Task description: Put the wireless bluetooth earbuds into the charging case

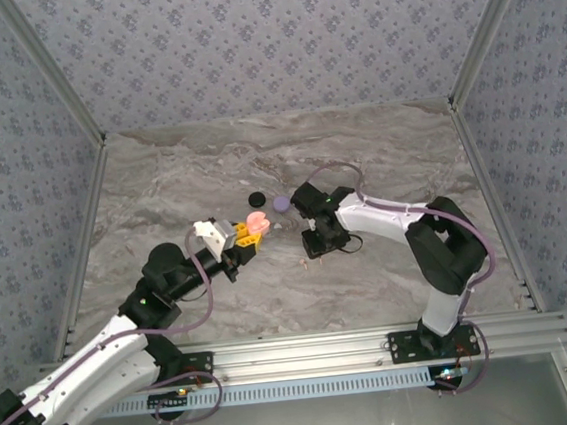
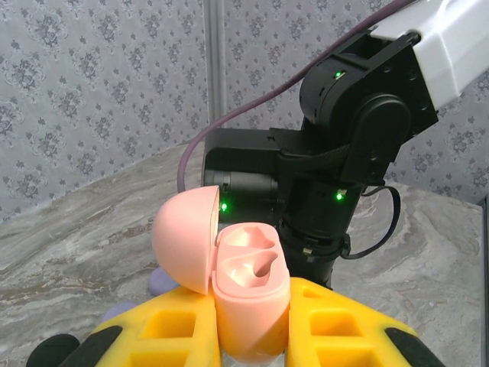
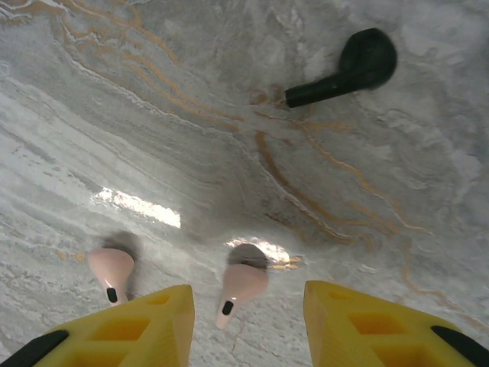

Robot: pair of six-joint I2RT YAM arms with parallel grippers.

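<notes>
the table (image 1: 209,169) is grey marble with paler streaks and thin tan-orange veins. the walls (image 1: 266,33) carry blue-grey wallpaper with a small repeating floral motif. the charging case (image 2: 248,298) is salmon pink inside and out. the left gripper (image 1: 249,238) has yellow fingers (image 2: 176,329) with black bases, and the right gripper (image 3: 248,329) has the same. one black earbud (image 3: 348,70) is glossy; two pale pink earbuds (image 3: 111,267) (image 3: 241,284) each bear a dark spot on the stem. a black disc (image 1: 256,199) sits by a lilac disc (image 1: 282,203). both arms (image 1: 87,367) (image 1: 385,218) are white and black, with purple cables (image 1: 205,280) and green lights (image 2: 338,75).
</notes>
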